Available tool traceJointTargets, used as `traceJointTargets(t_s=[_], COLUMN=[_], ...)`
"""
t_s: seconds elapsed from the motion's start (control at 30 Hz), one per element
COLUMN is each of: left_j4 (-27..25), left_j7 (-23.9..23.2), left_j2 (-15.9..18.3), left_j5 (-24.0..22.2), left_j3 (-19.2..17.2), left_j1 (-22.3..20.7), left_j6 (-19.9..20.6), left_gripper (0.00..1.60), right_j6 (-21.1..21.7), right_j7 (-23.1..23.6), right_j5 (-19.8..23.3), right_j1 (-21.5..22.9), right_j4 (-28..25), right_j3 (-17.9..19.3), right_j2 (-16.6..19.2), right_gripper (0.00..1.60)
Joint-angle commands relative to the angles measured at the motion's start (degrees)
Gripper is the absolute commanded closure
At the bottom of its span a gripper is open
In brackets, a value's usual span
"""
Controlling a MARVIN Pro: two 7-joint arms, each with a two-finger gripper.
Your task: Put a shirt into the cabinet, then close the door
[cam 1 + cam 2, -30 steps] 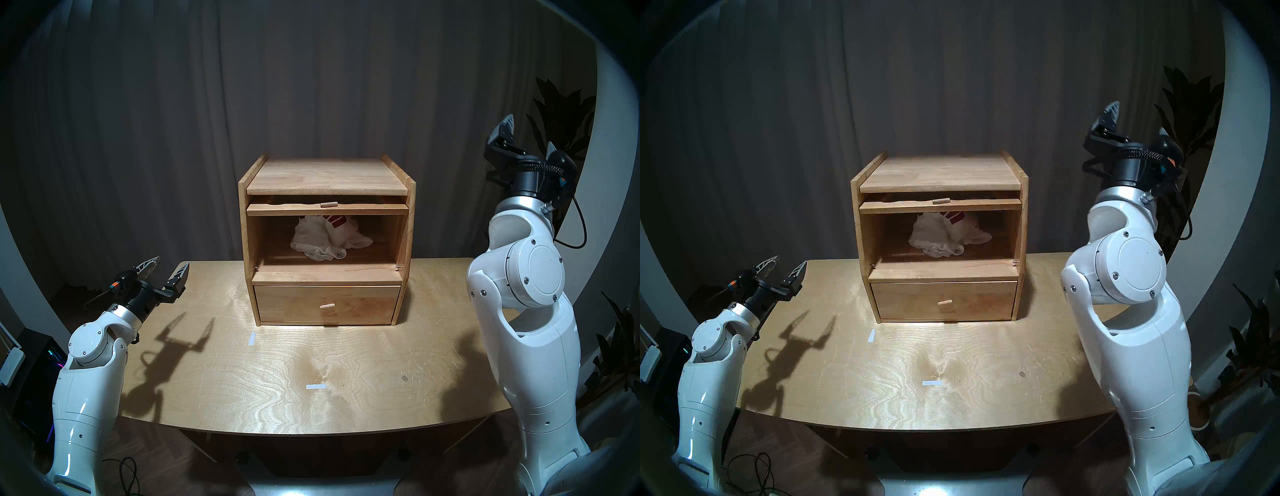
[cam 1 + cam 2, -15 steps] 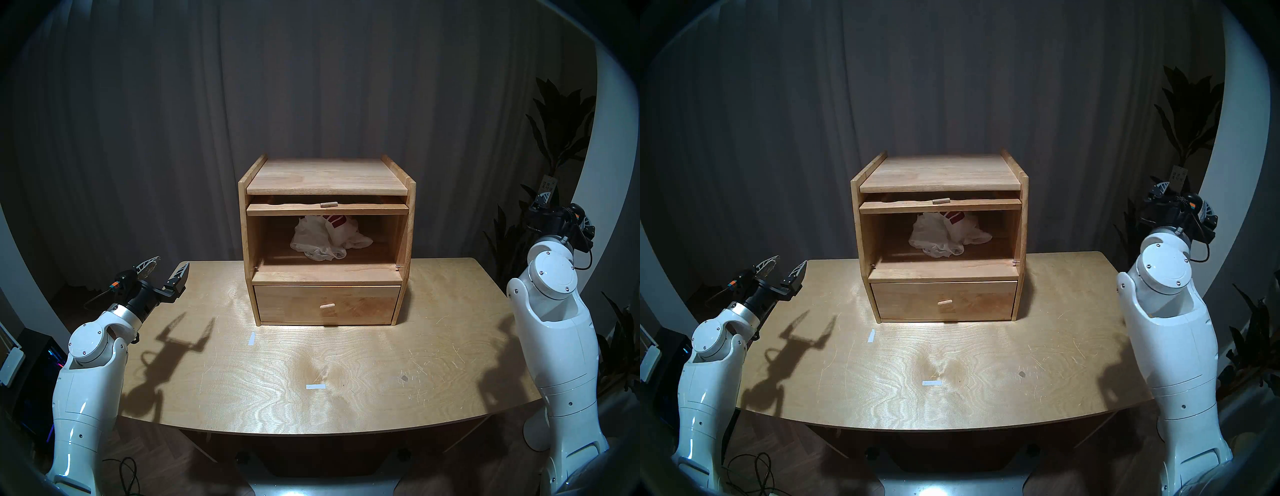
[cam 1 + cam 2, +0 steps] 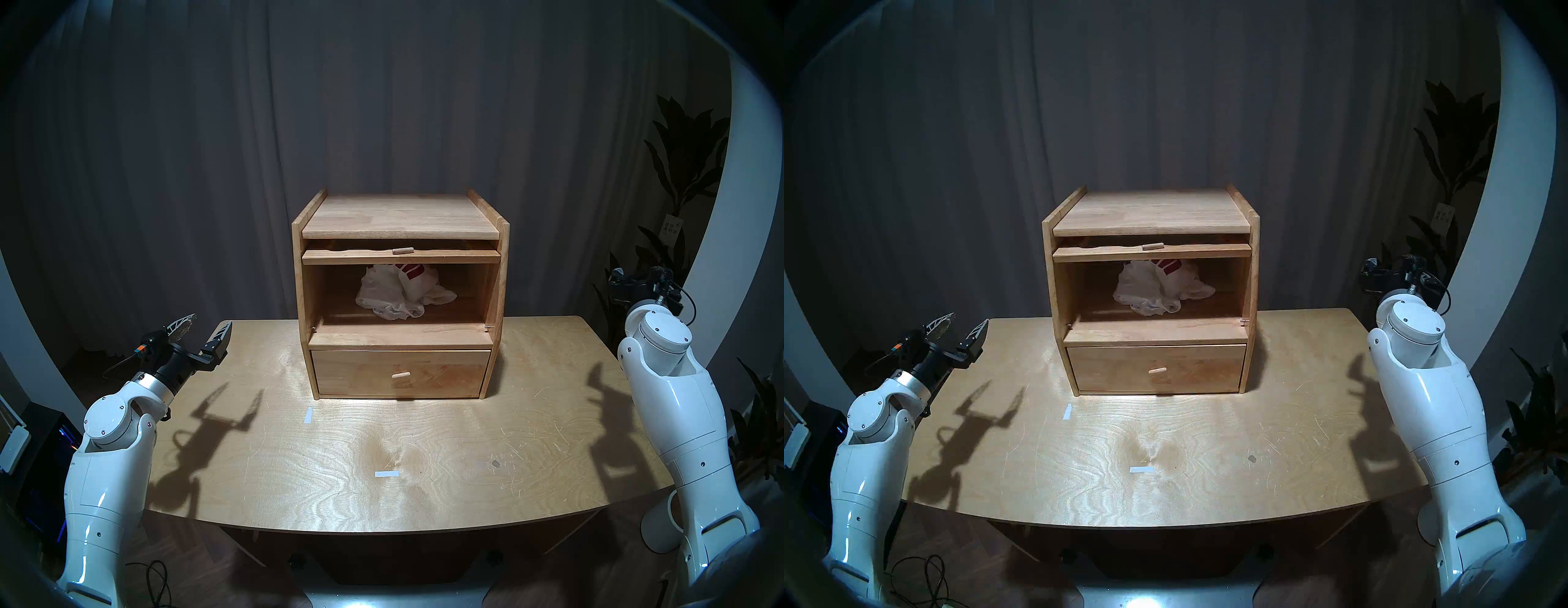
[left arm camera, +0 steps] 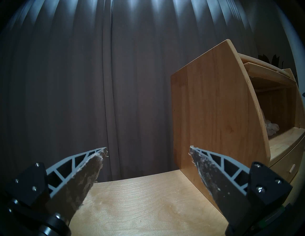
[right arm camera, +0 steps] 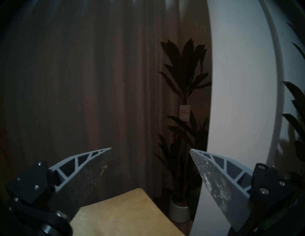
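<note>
The light-brown wooden cabinet (image 3: 401, 220) stands at the back middle of the table (image 3: 382, 446). The white shirt (image 3: 401, 293) with red letters lies crumpled inside its upper compartment, and a corner of the shirt (image 4: 271, 128) shows in the left wrist view. The door (image 3: 401, 256) is flipped up flat under the cabinet top, its peg (image 3: 402, 250) pointing forward. The compartment stands uncovered. My left gripper (image 3: 211, 321) hovers open and empty over the table's left edge, left of the cabinet (image 4: 214, 112). My right gripper (image 5: 150, 150) is open and empty beyond the table's far right corner.
The drawer front (image 3: 401, 373) with its peg is pushed in below the compartment. Two white tape strips (image 3: 387, 474) (image 3: 308, 415) lie on the table. Potted plants (image 3: 683, 170) stand at the right, close to my right wrist (image 3: 640, 283). A dark curtain hangs behind.
My right arm has swung down and outward from a raised pose beside the cabinet to the table's right edge. The left arm, shirt and door have not moved.
</note>
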Motion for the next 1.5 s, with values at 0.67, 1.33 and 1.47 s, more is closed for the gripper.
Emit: traceJointTargets(t_s=[0.67,1.33,1.47], left_j4=[-1.88,-1.95,-2.49], left_j7=[0.0,0.04,-0.58], left_j2=[0.32,0.31,0.76], left_j5=[0.06,0.07,-0.14], left_j3=[-0.26,-0.27,-0.97], left_j1=[-0.61,-0.57,0.12], left_j6=[-0.34,-0.32,-0.77], left_gripper=[0.0,0.0,0.0], right_j6=[-5.49,-21.09,-22.64], right_j7=[23.12,24.49,24.8], right_j5=[5.82,-1.94,-2.39], right_j1=[-1.82,9.45,9.99], right_j4=[0.78,17.54,18.64], right_j3=[-0.33,-6.91,-7.21], right_j2=[5.02,-1.93,-2.16], right_gripper=[0.0,0.0,0.0])
